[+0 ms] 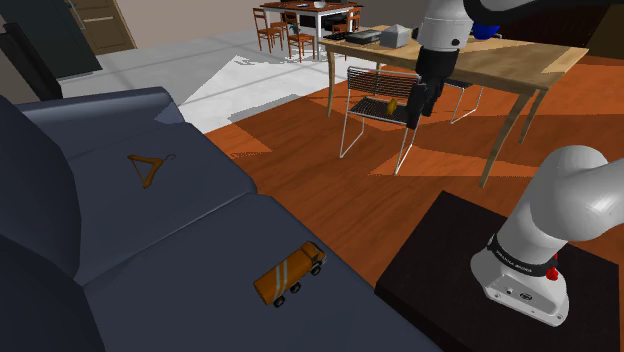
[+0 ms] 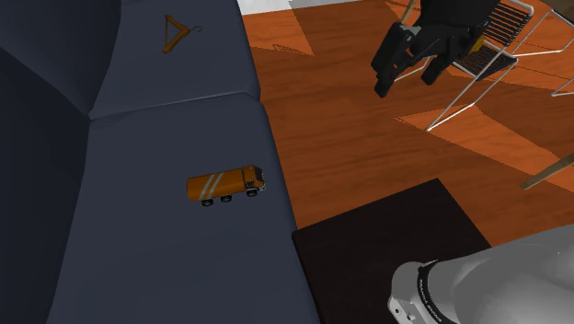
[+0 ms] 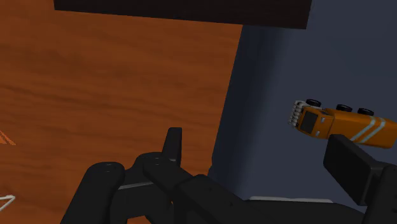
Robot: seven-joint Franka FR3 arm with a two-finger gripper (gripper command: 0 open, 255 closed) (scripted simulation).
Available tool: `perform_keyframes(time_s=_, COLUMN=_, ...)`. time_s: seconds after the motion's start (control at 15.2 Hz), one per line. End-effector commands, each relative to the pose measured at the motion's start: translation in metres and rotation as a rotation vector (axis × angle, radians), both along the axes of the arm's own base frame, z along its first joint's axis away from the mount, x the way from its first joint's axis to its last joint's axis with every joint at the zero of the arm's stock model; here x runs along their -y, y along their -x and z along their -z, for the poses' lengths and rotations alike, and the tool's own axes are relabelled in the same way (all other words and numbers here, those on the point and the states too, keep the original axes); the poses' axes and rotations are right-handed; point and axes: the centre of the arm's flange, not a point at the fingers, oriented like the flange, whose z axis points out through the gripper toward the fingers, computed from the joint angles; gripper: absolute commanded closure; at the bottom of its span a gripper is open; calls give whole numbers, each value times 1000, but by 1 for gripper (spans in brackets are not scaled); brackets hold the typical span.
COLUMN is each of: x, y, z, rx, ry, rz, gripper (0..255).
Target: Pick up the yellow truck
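Dark blue-grey sofa seat (image 1: 180, 260) spans the shoulder view's left; orange toy truck with pale stripes (image 1: 289, 274) sits lower centre near its edge, brown triangular hanger (image 1: 150, 169) lies flat upper left.

The orange truck (image 1: 289, 273) bears 2 pale diagonal stripes, the sofa (image 1: 150, 250) is slate-blue, the floor (image 1: 330, 190) reddish-brown wood-grain.

A dark blue-grey sofa (image 1: 150, 230) borders an orange wood floor (image 1: 330, 200) crossed by slanting patches of light, where a wire-framed chair (image 1: 372, 112) stands at a pale wooden dining table (image 1: 500, 65) (more wooden chairs (image 1: 290, 30) cluster beyond, past a pale grey floor (image 1: 170, 65)).
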Motion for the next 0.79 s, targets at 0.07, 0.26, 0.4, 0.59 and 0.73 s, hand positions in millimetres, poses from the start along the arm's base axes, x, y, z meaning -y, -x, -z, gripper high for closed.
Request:
perform_keyframes(time_s=0.07, x=-6, y=-9, z=8, rx=0, ry=4, rz=-36, gripper=0)
perform_keyframes(time_s=0.26, x=-25, y=-35, z=34, rx=-1, ry=18, rz=-146, gripper=0)
perform_keyframes(time_s=0.4, x=-39, y=-52, z=51, rx=-1, ry=26, rz=-219, gripper=0)
perform_keyframes(time_s=0.59, x=-61, y=-74, z=76, rx=-2, ry=39, rz=-328, gripper=0)
perform_keyframes(time_s=0.73, x=-78, y=-87, z=94, rx=-2, ry=48, rz=-401, gripper=0)
